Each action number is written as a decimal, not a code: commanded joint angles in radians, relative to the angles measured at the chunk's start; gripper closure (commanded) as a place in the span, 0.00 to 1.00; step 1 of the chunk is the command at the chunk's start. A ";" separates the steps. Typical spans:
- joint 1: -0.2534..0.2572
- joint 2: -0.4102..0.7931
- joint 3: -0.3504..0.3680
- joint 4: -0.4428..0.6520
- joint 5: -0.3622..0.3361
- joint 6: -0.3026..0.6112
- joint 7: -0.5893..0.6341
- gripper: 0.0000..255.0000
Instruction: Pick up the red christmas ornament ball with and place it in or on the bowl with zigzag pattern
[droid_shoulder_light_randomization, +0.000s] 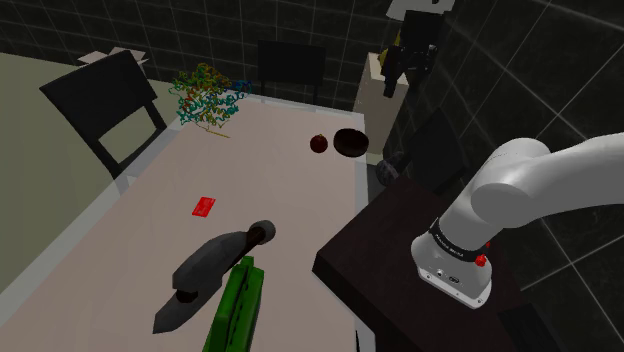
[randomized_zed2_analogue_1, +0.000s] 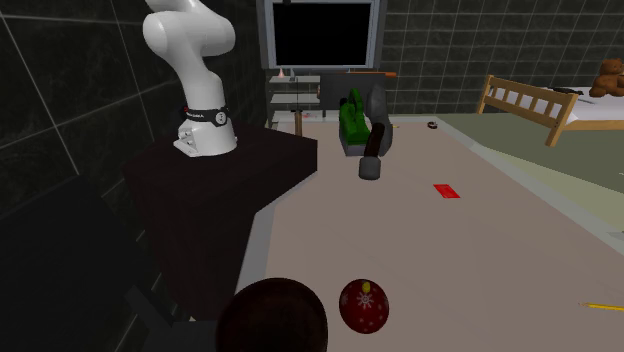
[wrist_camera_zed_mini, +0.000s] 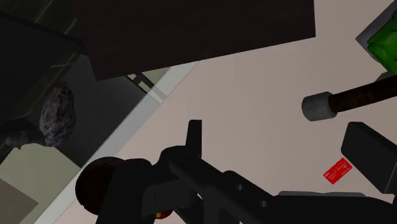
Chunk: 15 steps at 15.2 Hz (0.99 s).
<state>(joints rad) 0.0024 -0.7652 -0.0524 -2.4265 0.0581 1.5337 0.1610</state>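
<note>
The red ornament ball (droid_shoulder_light_randomization: 319, 144) is round, so it has no long axis. In the second exterior view a pale snowflake mark on it faces the camera; which way its cap points I cannot tell. It rests on the counter (droid_shoulder_light_randomization: 270, 180) just beside the dark bowl (droid_shoulder_light_randomization: 351, 142), at the bowl's 9 o'clock in the shoulder view, with a narrow gap between them. The bowl's pattern cannot be made out.

In that view the bowl sits near the counter's 3 o'clock edge, and the dark stand (droid_shoulder_light_randomization: 390, 240) lies toward 5 o'clock along the same edge. From the ball toward 7 o'clock, a broad bare stretch of counter reaches to a red card (droid_shoulder_light_randomization: 205, 207), a dark long-handled tool (droid_shoulder_light_randomization: 215, 265) and a green object (droid_shoulder_light_randomization: 236, 308).

The end effector (droid_shoulder_light_randomization: 408, 60) hangs high, at 1 o'clock of the bowl. In the wrist view its fingers (wrist_camera_zed_mini: 194, 137) stand wide apart, holding and touching nothing.
</note>
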 joint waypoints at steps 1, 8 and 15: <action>0.000 0.000 0.000 0.000 0.000 0.000 0.000 0.00; -0.012 0.096 -0.043 -0.139 -0.075 0.275 -0.107 0.00; -0.024 0.284 -0.094 -0.204 -0.140 0.572 -0.201 0.00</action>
<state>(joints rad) -0.0213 -0.5158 -0.1398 -2.6178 -0.0734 2.0490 -0.0285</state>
